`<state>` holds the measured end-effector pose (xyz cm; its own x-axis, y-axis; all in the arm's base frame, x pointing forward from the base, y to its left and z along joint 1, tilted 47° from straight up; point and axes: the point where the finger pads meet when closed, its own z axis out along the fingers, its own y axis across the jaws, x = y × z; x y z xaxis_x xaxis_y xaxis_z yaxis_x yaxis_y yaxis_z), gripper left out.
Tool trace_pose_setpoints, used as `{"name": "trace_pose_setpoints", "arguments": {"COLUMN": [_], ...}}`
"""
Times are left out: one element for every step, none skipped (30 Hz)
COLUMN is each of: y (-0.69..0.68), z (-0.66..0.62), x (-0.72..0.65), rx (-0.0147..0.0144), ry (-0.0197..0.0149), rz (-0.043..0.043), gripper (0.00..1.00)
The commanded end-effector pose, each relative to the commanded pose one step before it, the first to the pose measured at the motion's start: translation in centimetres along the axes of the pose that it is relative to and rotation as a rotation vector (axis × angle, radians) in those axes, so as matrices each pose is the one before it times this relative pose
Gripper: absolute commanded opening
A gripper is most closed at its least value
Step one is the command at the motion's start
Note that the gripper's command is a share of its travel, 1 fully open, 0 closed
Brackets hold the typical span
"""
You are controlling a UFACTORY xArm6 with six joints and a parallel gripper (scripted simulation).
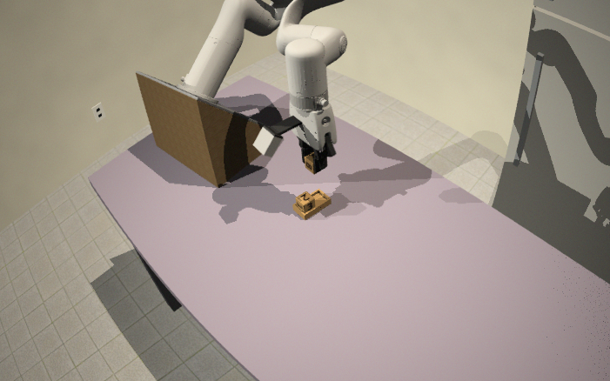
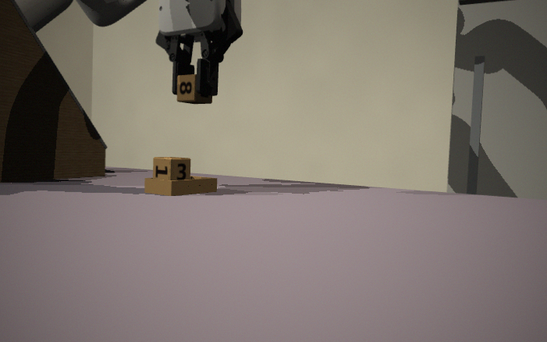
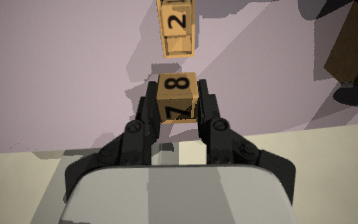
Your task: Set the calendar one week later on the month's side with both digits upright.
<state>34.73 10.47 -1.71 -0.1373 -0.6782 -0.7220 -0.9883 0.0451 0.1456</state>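
The calendar is made of light brown wood: a low tray (image 2: 198,185) and two cubes with black digits. One cube (image 2: 172,169) stands in the tray, at one end of it, and the other half of the tray is free. The second cube (image 2: 191,90) hangs high in the air, pinched between the two black fingers of the claw (image 2: 194,84), well above the tray.

The tray sits flat on the table (image 1: 368,284), closer to the far edge, where the arm (image 1: 306,76) is mounted, than to the near edge.

Each view gives different digits. In the exterior view the held cube shows an 8 lying on its side, and the cube in the tray shows a 3 upright and a 1 turned on its side. In the wrist view the held cube (image 3: 177,97) shows an 8 on one face and a 7 on the face toward the camera, and below it the cube in the tray (image 3: 178,21) shows a 2 on top. The top view shows the claw (image 1: 315,160) with its cube beside the tray (image 1: 318,204), toward the far edge.

The table is pale violet with grey shadows of the arm. A brown wooden wedge-shaped block (image 1: 188,127) stands at the far left corner. The floor (image 1: 36,284) is of light tiles, and the walls are beige.
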Motion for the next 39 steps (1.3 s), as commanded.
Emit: {"name": "trace_pose_setpoints", "arguments": {"y": [-0.122, 0.0, 0.001, 0.001, 0.001, 0.001, 0.001, 0.002, 0.002, 0.002, 0.002, 0.003, 0.0, 0.0, 0.003, 0.003, 0.003, 0.003, 0.002, 0.001, 0.003, 0.001, 0.003, 0.002, 0.001, 0.002, 0.001, 0.002, 0.001, 0.0, 0.0, 0.003, 0.002, 0.0, 0.001, 0.001, 0.0, 0.001, 0.0], "z": [-0.112, 0.0, 0.0, 0.0, 0.0, 0.0, 0.0, 0.0, 0.0, 0.0, 0.0, 0.0, 0.0, 0.0, 0.0, 0.0, 0.0, 0.0, 0.0, 0.0, 0.0, 0.0, 0.0, 0.0, 0.0, 0.0, 0.0, 0.0, 0.0, 0.0, 0.0, 0.0, 0.0, 0.0, 0.0, 0.0, 0.0, 0.0, 0.0], "x": [-0.008, 0.0, 0.0, 0.0, 0.0, 0.001, 0.001, 0.001, 0.001, 0.001, 0.001, 0.002, 0.0, 0.0, 0.002, 0.002, 0.002, 0.003, 0.002, 0.001, 0.003, 0.001, 0.004, 0.003, 0.002, 0.003, 0.002, 0.004, 0.002, 0.0, 0.0, 0.006, 0.005, 0.001, 0.003, 0.003, 0.001, 0.005, 0.001], "rx": [0.00315, 0.0, 0.0, 0.0, 0.0, 0.0, 0.0, 0.0, 0.0, 0.0, 0.0, 0.0, 0.0, 0.0, 0.0, 0.0, 0.0, 0.0, 0.0, 0.0, 0.0, 0.0, 0.0, 0.0, 0.0, 0.0, 0.0, 0.0, 0.0, 0.0, 0.0, 0.0, 0.0, 0.0, 0.0, 0.0, 0.0, 0.0, 0.0], "ry": [0.00054, 0.0, 0.0, 0.0, 0.0, 0.0, 0.0, 0.0, 0.0, 0.0, 0.0, 0.0, 0.0, 0.0, 0.0, 0.0, 0.0, 0.0, 0.0, 0.0, 0.0, 0.0, -0.00001, 0.0, 0.0, 0.0, 0.0, -0.00001, 0.0, 0.0, 0.0, -0.00001, -0.00001, 0.0, 0.0, 0.0, 0.0, -0.00001, 0.0], "rz": [0.004, 0.00489, 0.00707, 0.00956, 0.01233, 0.01533, 0.01853, 0.02189, 0.02538, 0.02897, 0.03262, 0.03631, 0.0, 0.0, 0.04001, 0.04369, 0.04733, 0.05089, 0.03058, 0.02379, 0.04871, 0.00902, 0.06096, 0.03702, 0.02702, 0.04393, 0.02301, 0.05007, 0.01959, 0.0, 0.0, 0.07219, 0.06286, 0.01164, 0.03111, 0.03481, 0.01066, 0.06372, 0.01471], "gripper": [0.29, 0.29, 0.29, 0.29, 0.29, 0.29, 0.29, 0.29, 0.29, 0.29, 0.29, 0.29, 0.29, 0.29, 0.29, 0.29, 0.29, 0.29, 0.29, 0.29, 0.29, 0.29, 0.29, 0.29, 0.29, 0.29, 0.29, 0.29, 0.29, 0.29, 0.29, 0.29, 0.29, 0.29, 0.29, 0.29, 0.29, 0.29, 0.29]}}
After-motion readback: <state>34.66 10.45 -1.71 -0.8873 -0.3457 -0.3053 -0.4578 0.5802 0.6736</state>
